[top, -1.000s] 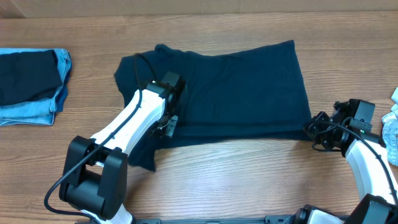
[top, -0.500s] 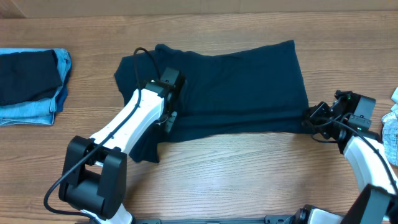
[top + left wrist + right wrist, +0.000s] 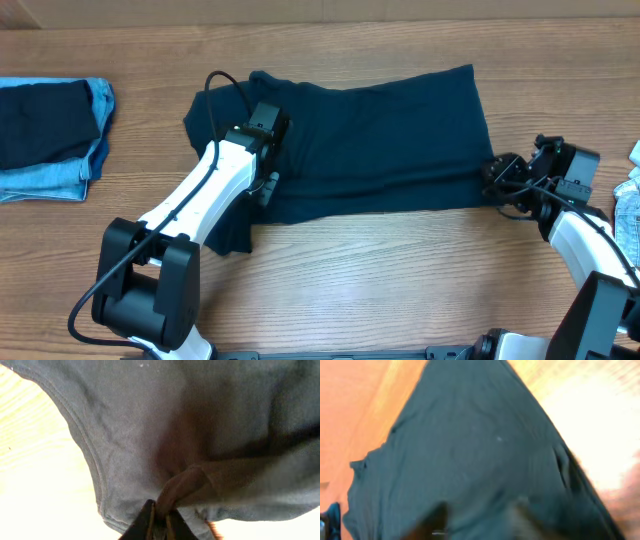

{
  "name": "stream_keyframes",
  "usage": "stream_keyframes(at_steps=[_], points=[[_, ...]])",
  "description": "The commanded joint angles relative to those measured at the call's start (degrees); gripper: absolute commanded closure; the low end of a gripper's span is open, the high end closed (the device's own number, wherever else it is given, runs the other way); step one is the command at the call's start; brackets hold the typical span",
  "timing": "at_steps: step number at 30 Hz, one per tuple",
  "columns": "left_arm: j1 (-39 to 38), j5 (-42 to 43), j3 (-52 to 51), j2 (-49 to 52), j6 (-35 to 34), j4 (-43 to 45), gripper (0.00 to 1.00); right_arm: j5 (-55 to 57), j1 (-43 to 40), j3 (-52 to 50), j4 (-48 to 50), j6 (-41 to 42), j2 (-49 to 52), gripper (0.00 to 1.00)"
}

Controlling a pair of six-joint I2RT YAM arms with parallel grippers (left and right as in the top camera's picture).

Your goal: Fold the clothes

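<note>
The dark blue shirt (image 3: 380, 130) lies spread across the middle of the tabletop (image 3: 400, 290). The left hand (image 3: 160, 516) is closed tight, pinching a raised fold of the shirt near its left end. The right hand (image 3: 497, 182) sits at the shirt's near right corner, but the wrist view is too blurred to tell its grip. A pile of folded clothes (image 3: 50, 135) rests at the far left.

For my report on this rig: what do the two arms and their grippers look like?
The left arm and right arm have smooth white links between black joint housings. The left one rises from a bulky black base, with a thin black cable looping at its wrist. The left gripper and right gripper are black. No markings are readable.
</note>
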Motion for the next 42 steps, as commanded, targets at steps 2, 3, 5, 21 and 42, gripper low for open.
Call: stream_keyframes(at_steps=[2, 3, 5, 21, 42], points=[[0.7, -2.8, 1.1, -1.3, 0.9, 0.9, 0.62, -4.0, 0.2, 1.3, 3.2, 0.2, 0.0, 0.42], [1.0, -3.9, 1.2, -1.3, 0.6, 1.0, 0.62, -5.0, 0.2, 1.4, 3.8, 0.2, 0.0, 0.42], [1.4, -5.2, 1.4, -1.3, 0.0, 1.0, 0.61, -5.8, 0.2, 1.7, 3.7, 0.2, -0.1, 0.42], [2.8, 22.4, 21.6, -1.3, -5.3, -18.4, 0.53, -10.8, 0.2, 2.1, -9.4, 0.3, -2.6, 0.42], [8.1, 19.8, -5.6, -1.3, -27.7, -7.0, 0.52, -11.2, 0.2, 2.1, -12.1, -0.3, -2.6, 0.42]])
